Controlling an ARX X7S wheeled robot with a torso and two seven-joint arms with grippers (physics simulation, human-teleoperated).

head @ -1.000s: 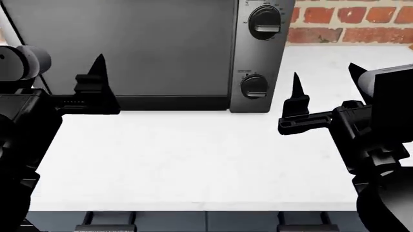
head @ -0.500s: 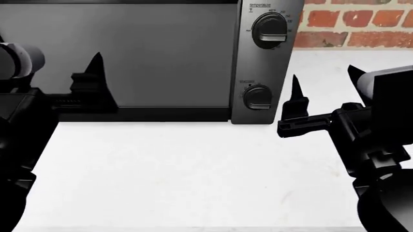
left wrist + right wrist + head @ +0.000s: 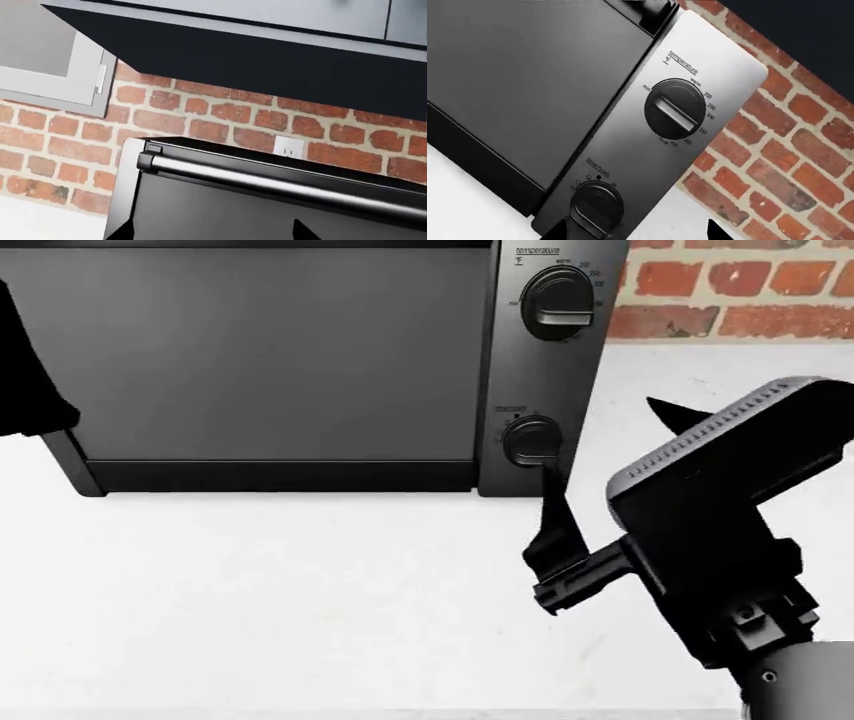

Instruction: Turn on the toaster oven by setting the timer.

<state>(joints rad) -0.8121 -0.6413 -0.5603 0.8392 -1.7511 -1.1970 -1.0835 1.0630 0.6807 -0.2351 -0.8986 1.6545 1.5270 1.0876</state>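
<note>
- Right gripper [image 3: 607, 475] in the head view stands apart at the fingers, one tip just under the timer [image 3: 531, 438] and the other off to its right, so the knob looks lined up for a grasp; nothing is held.
- Same view: the toaster oven [image 3: 267, 360] sits on the white counter [image 3: 294, 590], timer low on its panel, below the temperature knob [image 3: 557, 302].
- Right wrist view: the timer [image 3: 595, 209] sits between two dark fingertips, not yet touched.
- Left wrist view: the oven's top edge and door handle [image 3: 267, 182] and a brick wall [image 3: 60, 145]; the left gripper is wide, its two dark fingertips at the bottom edge.
</note>
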